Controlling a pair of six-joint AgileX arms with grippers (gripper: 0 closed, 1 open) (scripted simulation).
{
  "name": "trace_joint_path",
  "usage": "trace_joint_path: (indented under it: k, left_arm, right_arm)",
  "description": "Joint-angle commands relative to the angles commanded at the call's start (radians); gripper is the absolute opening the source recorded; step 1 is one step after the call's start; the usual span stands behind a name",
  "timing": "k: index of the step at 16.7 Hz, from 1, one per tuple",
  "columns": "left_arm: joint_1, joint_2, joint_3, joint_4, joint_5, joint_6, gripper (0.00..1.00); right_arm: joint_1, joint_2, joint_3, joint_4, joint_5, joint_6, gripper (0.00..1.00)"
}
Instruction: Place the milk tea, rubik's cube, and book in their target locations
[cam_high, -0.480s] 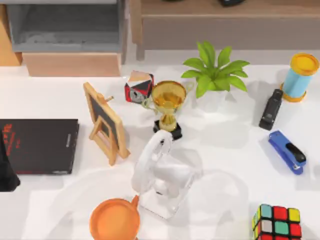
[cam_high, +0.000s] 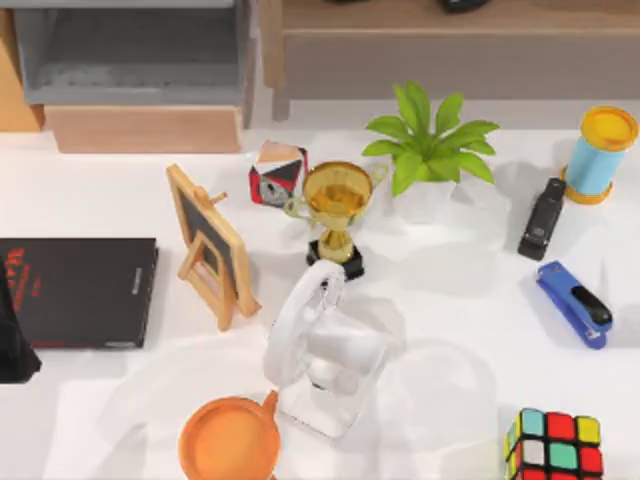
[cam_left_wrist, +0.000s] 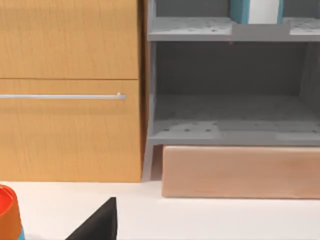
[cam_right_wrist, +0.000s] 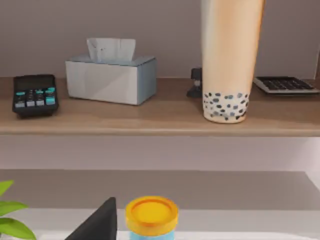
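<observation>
Top view, clock directions from table centre. Rubik's cube (cam_high: 553, 444) sits at 5 o'clock by the near right corner, flat on the white table (cam_high: 450, 300), well apart from everything else.

Milk tea (cam_right_wrist: 231, 60) stands upright on the wooden shelf (cam_right_wrist: 150, 117) in my right wrist view, pearls at its bottom, between a tissue box (cam_right_wrist: 110, 75) and a flat keyboard-like calculator (cam_right_wrist: 285, 84); a small black calculator (cam_right_wrist: 34, 94) sits farther along the same shelf.

Book (cam_left_wrist: 255, 11): light blue cover, white pages, upright on the upper level of the grey shelf unit (cam_left_wrist: 230, 100) in my left wrist view, beside the wooden drawer front (cam_left_wrist: 70, 90).

My left gripper and right gripper: cannot tell how far open either is, or whether it has hold of anything. A dark wedge sits low in each wrist view; can't identify it.

Other table stuff:
- gold trophy (cam_high: 337, 205) at 12, just beside the red-black-white faceted block (cam_high: 277, 172)
- potted plant (cam_high: 428, 145) at 1
- blue cylinder with yellow lid (cam_high: 601, 152) at 2, black stapler (cam_high: 542, 218) near it
- blue stapler (cam_high: 574, 302) at 3
- white headphones on clear stand (cam_high: 320, 345) at 6
- orange cup (cam_high: 229, 438) at 7
- black book with red print (cam_high: 80, 290) at 9
- small chalkboard easel (cam_high: 207, 245) at 10
</observation>
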Motion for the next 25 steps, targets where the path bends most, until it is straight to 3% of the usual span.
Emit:
trace_joint_path:
  k: [14, 19, 25]
  left_arm:
    - [0.0, 0.0, 0.0, 0.0, 0.0, 0.0, 1.0]
    - [0.0, 0.0, 0.0, 0.0, 0.0, 0.0, 1.0]
    - [0.0, 0.0, 0.0, 0.0, 0.0, 0.0, 1.0]
  right_arm:
    - [-0.102, 1.321, 0.685, 0.568, -0.077, 0.004, 1.0]
    - [-0.12, 1.531, 0.812, 0.673, -0.091, 0.005, 1.0]
    - [-0.116, 1.543, 0.817, 0.678, -0.091, 0.005, 1.0]
